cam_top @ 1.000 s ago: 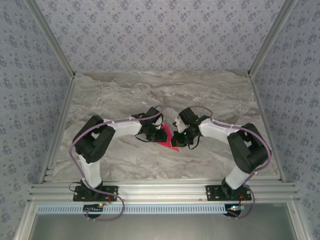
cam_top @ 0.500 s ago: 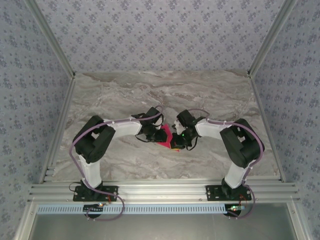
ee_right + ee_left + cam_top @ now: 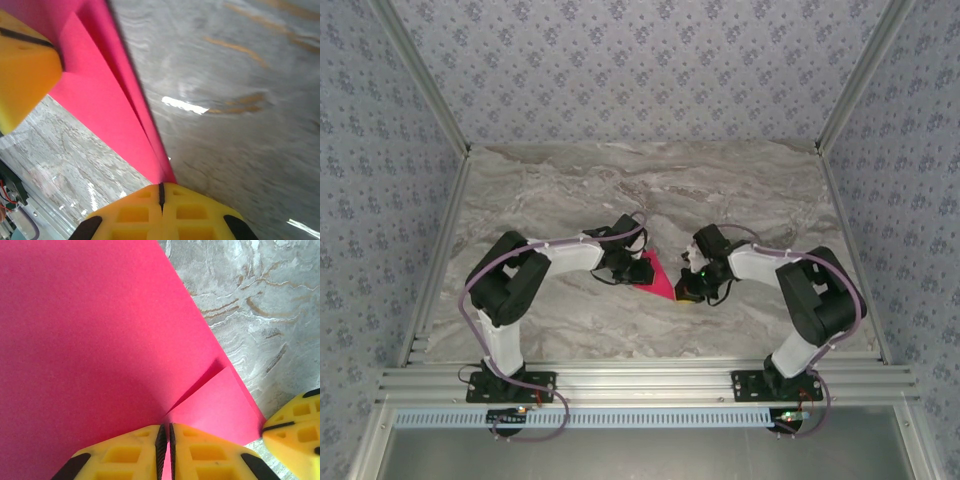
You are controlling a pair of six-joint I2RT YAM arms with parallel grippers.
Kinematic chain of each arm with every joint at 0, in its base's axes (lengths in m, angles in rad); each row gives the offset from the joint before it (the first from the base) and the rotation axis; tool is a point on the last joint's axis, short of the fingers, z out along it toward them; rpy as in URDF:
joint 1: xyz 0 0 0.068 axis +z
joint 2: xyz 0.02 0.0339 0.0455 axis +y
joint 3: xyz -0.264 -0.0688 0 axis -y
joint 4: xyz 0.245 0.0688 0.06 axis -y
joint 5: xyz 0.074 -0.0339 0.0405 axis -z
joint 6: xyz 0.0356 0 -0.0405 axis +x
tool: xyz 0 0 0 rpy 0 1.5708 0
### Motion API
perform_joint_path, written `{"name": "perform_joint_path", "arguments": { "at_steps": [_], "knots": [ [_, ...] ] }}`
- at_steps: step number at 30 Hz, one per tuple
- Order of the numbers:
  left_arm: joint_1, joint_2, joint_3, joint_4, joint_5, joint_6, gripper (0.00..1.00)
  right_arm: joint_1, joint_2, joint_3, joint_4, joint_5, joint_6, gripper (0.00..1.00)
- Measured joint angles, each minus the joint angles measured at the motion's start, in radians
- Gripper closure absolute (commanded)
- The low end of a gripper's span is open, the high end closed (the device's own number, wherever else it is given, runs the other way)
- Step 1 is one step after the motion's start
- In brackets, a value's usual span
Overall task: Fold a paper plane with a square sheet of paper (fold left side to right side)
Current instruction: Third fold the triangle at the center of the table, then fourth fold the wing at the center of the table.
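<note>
My left gripper [image 3: 166, 440] was resting slightly open on a corner of the pink paper [image 3: 658, 276] in the middle of the table [image 3: 620, 190], and my right gripper [image 3: 161, 197] seemed nipped shut on its folded edge (that view was blurred), so I judged I should match the edges squarely before pressing the crease.

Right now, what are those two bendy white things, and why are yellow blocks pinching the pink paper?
Those are two robot arms, the left arm and the right arm, bolted at the near edge of a marble table. One picture looks down from above. The other two come from a small camera on each wrist, so the yellow blocks are each arm's own fingers seen up close. Between the arms is one sheet of pink paper, already creased. The left pincer is slightly open at its edge, and the right pincer is shut on a folded edge. The job is to fold it into a paper plane.
</note>
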Motion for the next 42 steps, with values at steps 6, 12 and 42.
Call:
{"name": "perform_joint_path", "arguments": {
  "at_steps": [6, 12, 42],
  "knots": [
    [0.0, 0.0, 0.0, 0.0, 0.001, 0.0, 0.84, -0.034, -0.027, -0.025, -0.03, 0.002, -0.035, 0.97],
    [0.007, -0.02, 0.0, -0.008, 0.011, 0.0, 0.69, -0.061, -0.137, -0.039, -0.102, 0.041, -0.076, 0.86],
    [0.308, -0.567, -0.316, -0.026, 0.038, -0.109, 0.5, 0.335, 0.064, 0.222, -0.131, 0.496, -0.081, 0.26]
  ]
}}
